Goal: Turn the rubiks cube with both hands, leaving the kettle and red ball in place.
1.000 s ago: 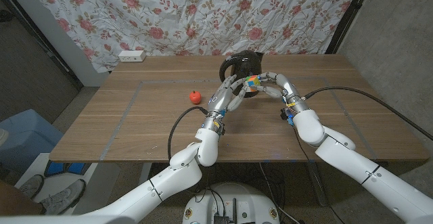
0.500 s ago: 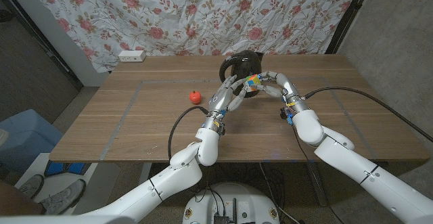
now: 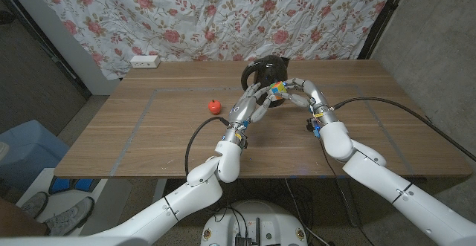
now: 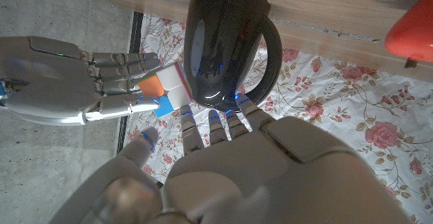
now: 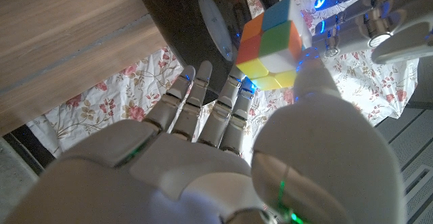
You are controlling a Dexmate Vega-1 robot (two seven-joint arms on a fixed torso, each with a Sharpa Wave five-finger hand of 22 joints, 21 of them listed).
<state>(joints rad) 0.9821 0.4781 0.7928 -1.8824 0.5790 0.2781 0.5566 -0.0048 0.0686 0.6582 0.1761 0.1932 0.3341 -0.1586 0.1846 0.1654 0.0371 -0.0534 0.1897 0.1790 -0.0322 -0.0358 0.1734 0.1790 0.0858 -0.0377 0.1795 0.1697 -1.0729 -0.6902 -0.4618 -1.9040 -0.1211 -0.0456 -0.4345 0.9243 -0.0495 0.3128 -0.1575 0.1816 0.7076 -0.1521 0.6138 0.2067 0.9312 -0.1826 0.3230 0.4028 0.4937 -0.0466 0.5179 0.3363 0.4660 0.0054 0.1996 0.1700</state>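
**A:** Two hands were on the cube point(image 3: 277, 91), weren't they? Start at the left and work across.

**B:** The ball point(image 3: 215, 105) sat alone on the table point(image 3: 149, 138), at about nine o'clock from the cube and well apart from it. Next came the left hand point(image 3: 251, 105), reaching up from seven o'clock with its fingers point(image 4: 186, 123) spread and extended, their tips at the cube's near side. The cube was held off the table between the two hands, just in front of the kettle point(image 3: 265, 73), which stood at twelve o'clock behind it. The right hand point(image 3: 307, 94) came in from three o'clock.

**A:** Which step was that?

**B:** I judged it the turn itself: both hands engaged, cube lifted, one layer about to be twisted against the other.

**A:** And the grip?

**B:** The right hand's thumb point(image 5: 318, 82) pressed one face while its fingers curled round the far side, so it was clearly grasping the cube. The left hand's fingers were only partly closed, touching the cube's edge; whether they truly gripped it I couldn't tell for certain, though they looked to be bracing it.

**A:** What did the next move call for?

**B:** Probably a firm hold on one side and a wrist turn on the other, kept clear of the kettle close behind.
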